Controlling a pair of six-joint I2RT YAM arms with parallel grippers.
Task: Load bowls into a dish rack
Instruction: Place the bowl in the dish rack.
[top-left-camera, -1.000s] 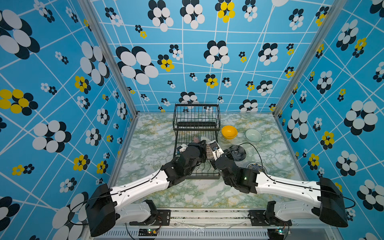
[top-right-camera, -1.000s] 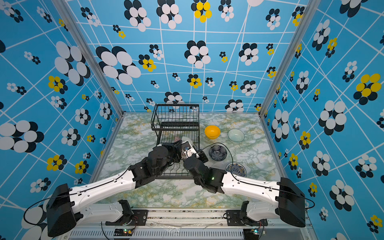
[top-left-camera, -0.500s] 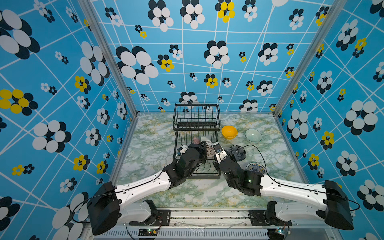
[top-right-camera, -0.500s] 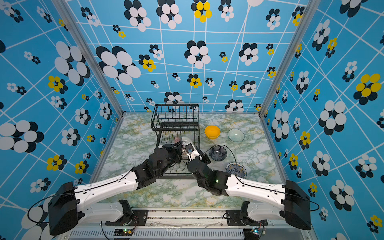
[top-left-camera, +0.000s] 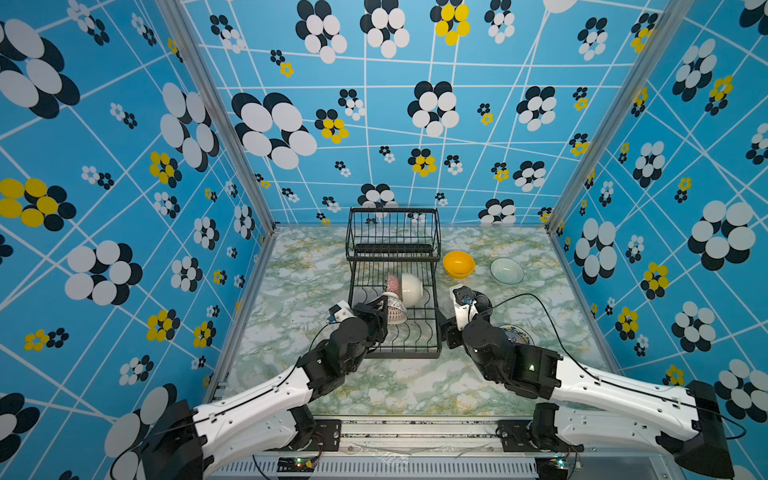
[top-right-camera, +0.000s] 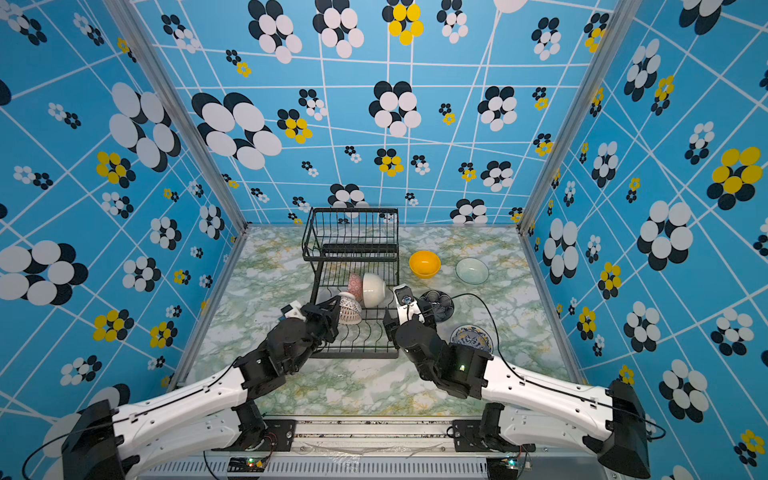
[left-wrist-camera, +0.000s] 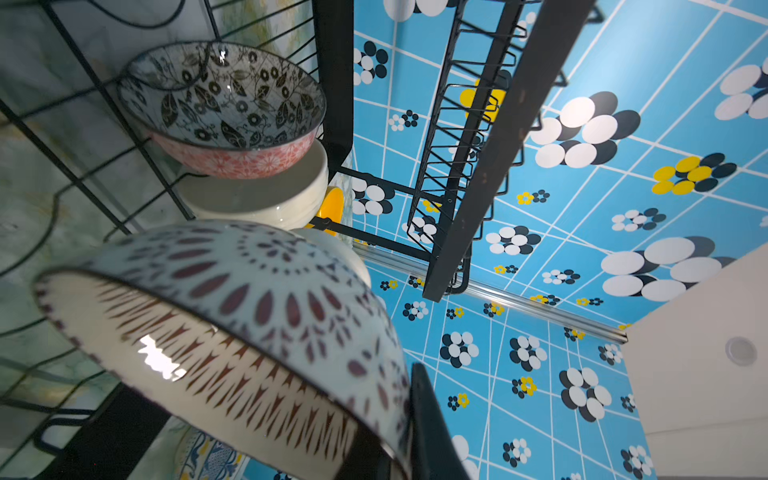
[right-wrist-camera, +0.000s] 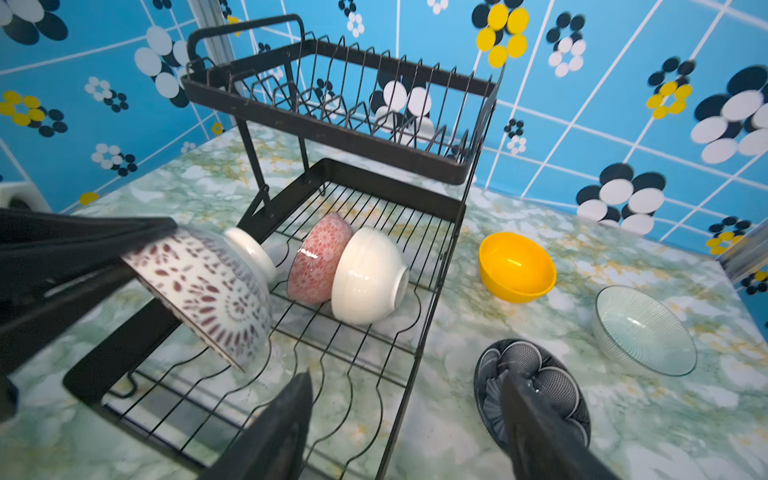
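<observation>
My left gripper (left-wrist-camera: 395, 415) is shut on the rim of the dark-red-and-white patterned bowl (top-left-camera: 395, 311), holding it tilted above the lower tray of the black wire dish rack (top-left-camera: 405, 354). Behind it a pink-red bowl (right-wrist-camera: 318, 259) and a cream-white bowl (right-wrist-camera: 365, 276) rest on their sides in the tray. My right gripper (right-wrist-camera: 405, 374) is open and empty over the rack's right edge, left of the dark navy bowl (top-right-camera: 440, 303). On the table to the right are a yellow bowl (top-left-camera: 458, 264), a clear glass bowl (top-left-camera: 506, 271) and a blue-yellow patterned bowl (top-right-camera: 471, 337).
The rack's raised basket (right-wrist-camera: 340, 104) stands empty at the back, over the far end of the tray. The marble table (top-left-camera: 291, 299) is walled in by blue flowered panels (top-left-camera: 124, 208) on three sides. A black cable (top-left-camera: 536, 303) loops from my right wrist over the table.
My right gripper has opened, let go of the patterned bowl and drawn back to the right. My left gripper has kept the bowl and stays over the tray.
</observation>
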